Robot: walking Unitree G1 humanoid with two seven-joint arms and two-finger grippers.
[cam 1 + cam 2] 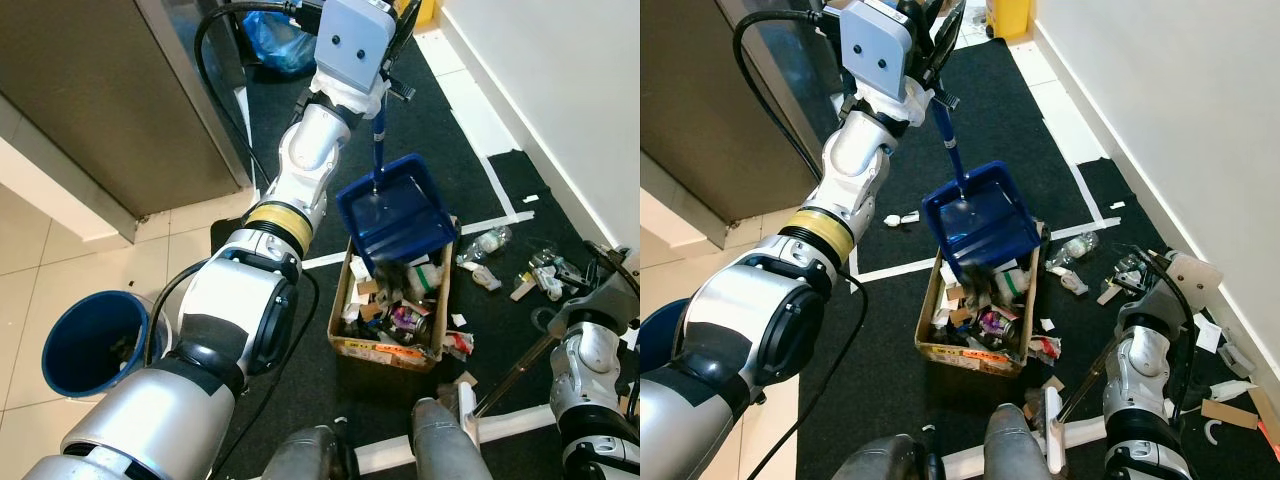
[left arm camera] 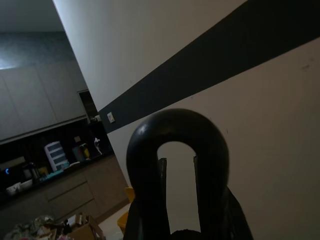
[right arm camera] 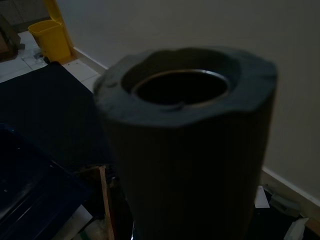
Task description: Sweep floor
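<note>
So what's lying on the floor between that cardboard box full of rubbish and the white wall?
Loose litter on the dark mat: a crushed clear bottle beside the cardboard box, then paper and plastic scraps toward the wall. The right eye view shows it.

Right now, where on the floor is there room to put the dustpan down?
Bare black mat lies beyond the cardboard box, between the cabinet and the white wall. The tiles near the blue bucket are bare too. Crowded: scattered trash right of the box, which is under the dustpan in the left claw.
</note>
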